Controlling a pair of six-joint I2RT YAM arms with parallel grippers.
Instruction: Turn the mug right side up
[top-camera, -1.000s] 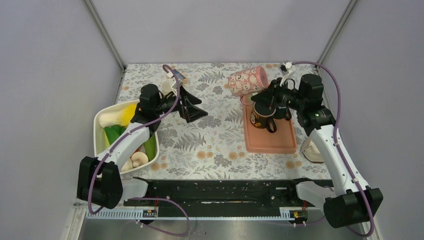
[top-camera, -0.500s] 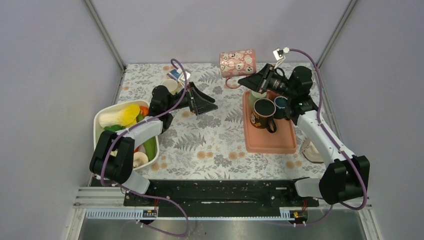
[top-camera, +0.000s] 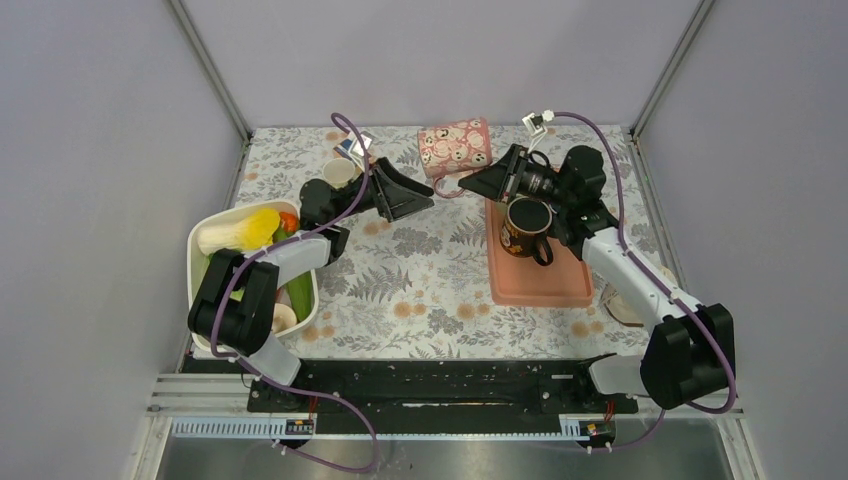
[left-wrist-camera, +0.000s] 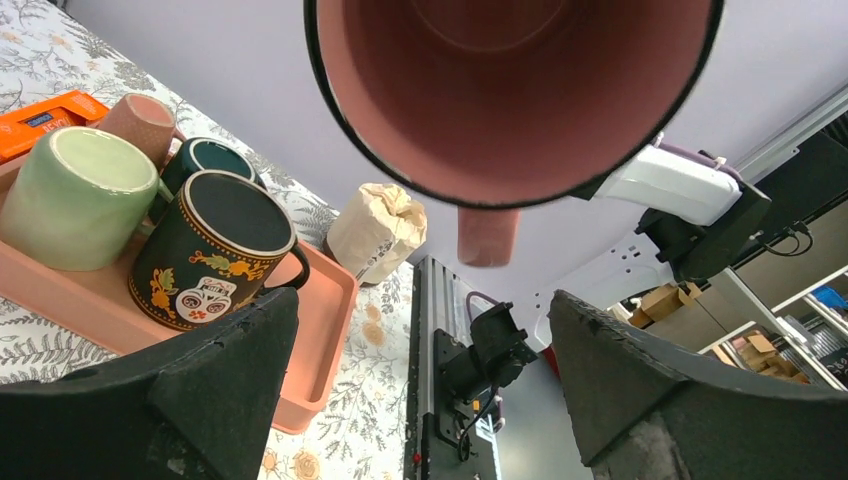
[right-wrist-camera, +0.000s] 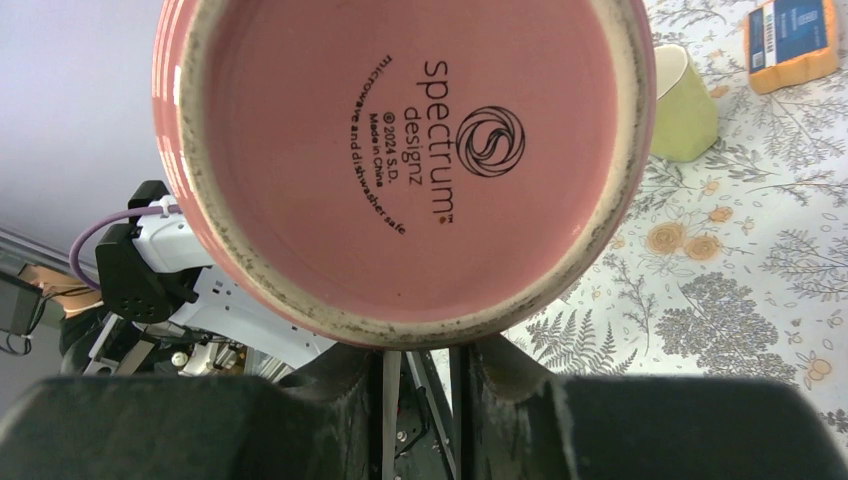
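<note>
The pink skull-print mug (top-camera: 455, 147) hangs on its side in the air over the back of the table. My right gripper (top-camera: 468, 183) is shut on its handle from the right. The right wrist view shows the mug's base (right-wrist-camera: 420, 150) just above my nearly closed right gripper (right-wrist-camera: 420, 365). My left gripper (top-camera: 424, 197) is open and empty just left of the mug. In the left wrist view the mug's open mouth (left-wrist-camera: 510, 90) faces me, its handle (left-wrist-camera: 488, 235) hanging down above my left gripper (left-wrist-camera: 420, 300).
A salmon tray (top-camera: 540, 288) at the right holds a dark decorated mug (top-camera: 525, 225), a pale green mug (left-wrist-camera: 70, 200) and a teal mug (left-wrist-camera: 205, 160). A white bin (top-camera: 197, 262) of vegetables stands at the left. A green cup (top-camera: 340, 172) and an orange box (top-camera: 352, 147) sit at the back.
My right gripper has carried the pink mug to the left. My left gripper has swung right and forward to face the mug's mouth.
</note>
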